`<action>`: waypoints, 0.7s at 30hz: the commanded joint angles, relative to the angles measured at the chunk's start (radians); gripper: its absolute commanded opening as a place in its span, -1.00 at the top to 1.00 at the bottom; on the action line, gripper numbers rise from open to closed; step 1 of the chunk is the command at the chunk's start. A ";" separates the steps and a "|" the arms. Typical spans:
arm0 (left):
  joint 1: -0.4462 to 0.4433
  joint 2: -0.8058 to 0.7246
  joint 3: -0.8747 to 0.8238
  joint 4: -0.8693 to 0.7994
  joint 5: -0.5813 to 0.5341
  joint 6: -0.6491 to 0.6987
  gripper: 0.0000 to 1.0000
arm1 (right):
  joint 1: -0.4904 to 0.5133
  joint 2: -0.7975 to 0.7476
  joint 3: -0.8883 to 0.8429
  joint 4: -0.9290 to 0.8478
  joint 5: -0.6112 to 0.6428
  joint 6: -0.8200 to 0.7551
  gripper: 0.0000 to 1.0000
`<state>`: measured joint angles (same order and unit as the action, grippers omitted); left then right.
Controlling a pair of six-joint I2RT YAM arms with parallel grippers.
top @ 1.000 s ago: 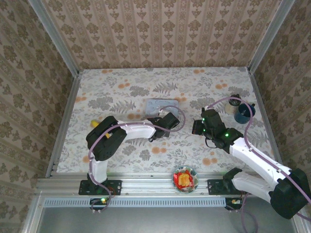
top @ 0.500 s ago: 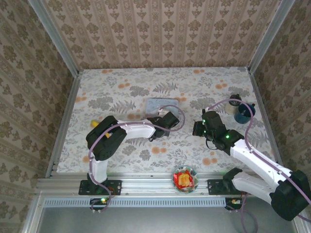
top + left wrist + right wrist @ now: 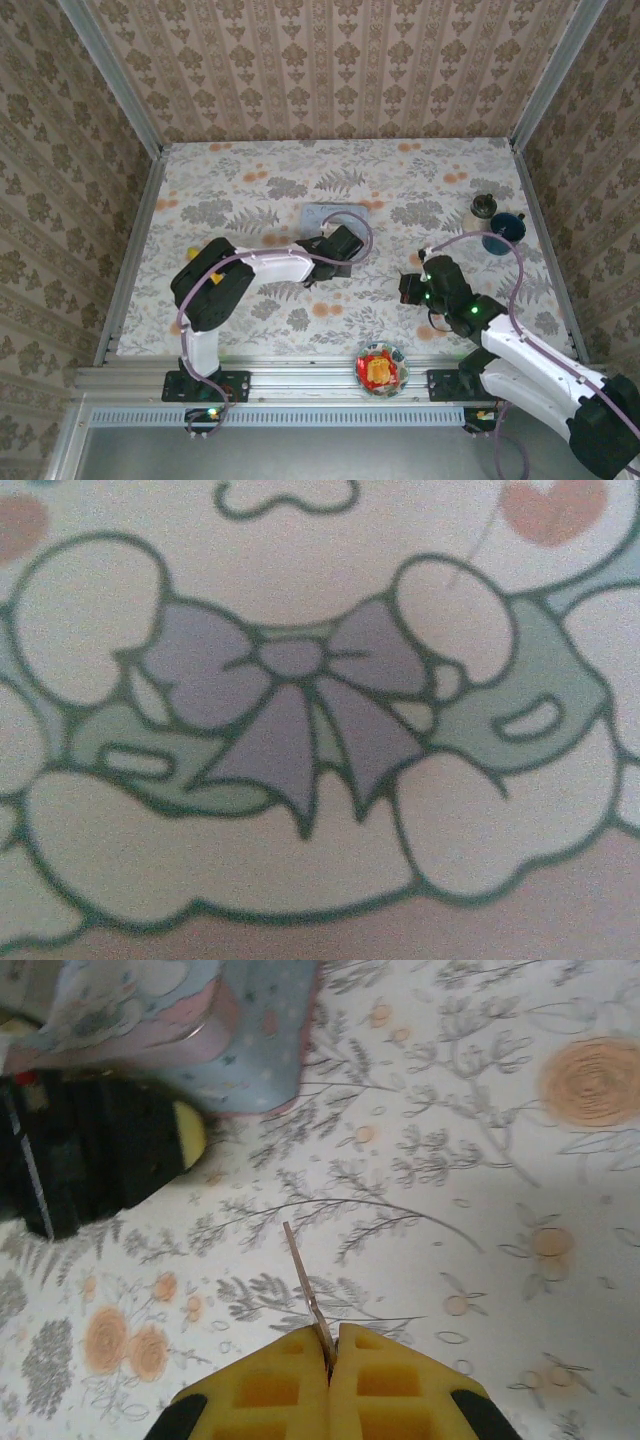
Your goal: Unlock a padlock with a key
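Note:
My right gripper (image 3: 332, 1345) is shut on the key (image 3: 303, 1272), whose thin metal blade sticks out forward from between the yellow pads. In the top view this gripper (image 3: 409, 288) hovers right of the table's middle. The left gripper (image 3: 340, 246) sits against the near edge of the light blue tin (image 3: 334, 214). In the right wrist view its black body and one yellow pad (image 3: 186, 1134) lie beside the tin (image 3: 250, 1040). The left wrist view is a close-up of the tin's printed lid (image 3: 300, 730), with no fingers showing. The padlock is hidden.
A dark round-lidded jar (image 3: 499, 232) and a dark blue mug stand at the far right. A glass bowl of wrapped sweets (image 3: 381, 366) sits at the near edge between the arm bases. A small yellow object (image 3: 191, 255) lies behind the left arm's elbow.
My right gripper has drawn back toward the near edge with the key, away from the jar and mug. The left gripper has shifted slightly against the tin.

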<state>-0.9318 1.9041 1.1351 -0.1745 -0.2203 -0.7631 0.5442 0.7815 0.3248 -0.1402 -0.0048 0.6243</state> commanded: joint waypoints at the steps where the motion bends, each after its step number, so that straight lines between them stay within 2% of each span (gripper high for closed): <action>1: 0.021 -0.030 -0.014 0.034 0.118 -0.082 1.00 | 0.038 -0.036 -0.051 0.125 -0.046 -0.022 1.00; 9: 0.056 -0.045 -0.045 0.148 0.256 -0.216 1.00 | 0.094 0.019 -0.087 0.258 -0.067 -0.072 1.00; 15: 0.079 -0.057 -0.083 0.256 0.346 -0.351 1.00 | 0.105 0.136 -0.081 0.363 -0.057 -0.071 1.00; 21: 0.090 -0.066 -0.085 0.292 0.382 -0.414 1.00 | 0.114 0.278 -0.068 0.487 -0.048 -0.072 1.00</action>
<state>-0.8471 1.8843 1.0576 0.0628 0.1097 -1.1099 0.6487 1.0172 0.2493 0.2436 -0.0605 0.5720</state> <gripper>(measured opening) 0.271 0.062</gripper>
